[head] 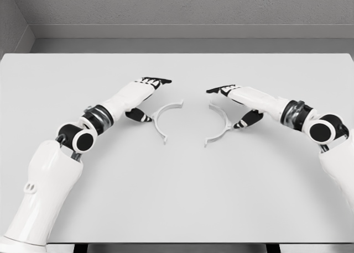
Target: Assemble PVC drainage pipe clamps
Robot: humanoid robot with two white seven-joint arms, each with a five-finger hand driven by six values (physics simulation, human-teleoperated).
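Table: a pale grey table (177, 198) fills most of the head view, with a grey wall behind its far edge.

Left clamp half: a white half-ring, the left clamp half (160, 119), lies flat on the table just left of centre. Its open side faces right, toward its partner. The line between its two end tabs runs from upper right, near the middle of the table, down to the near tab; the arc bulges left.

Right clamp half: the right clamp half (222, 123) lies flat just right of centre, a mirror of the first. Its open side faces left and its arc bulges right. One end tab sits at the upper left, the other at the lower left.

Relation of halves: the two are apart, with bare table between them; the open sides face each other.

Left hand: the left hand (141, 95) hovers just left of the left clamp half, fingers stretched out and pointing right, thumb hanging down near the arc. The fingers are loosely apart and hold nothing.

Right hand: the right hand (237, 101) sits just beside the right clamp half, fingers extended and pointing left, thumb lowered beside the arc. Fingers apart, nothing grasped. Contact with the clamp cannot be told.
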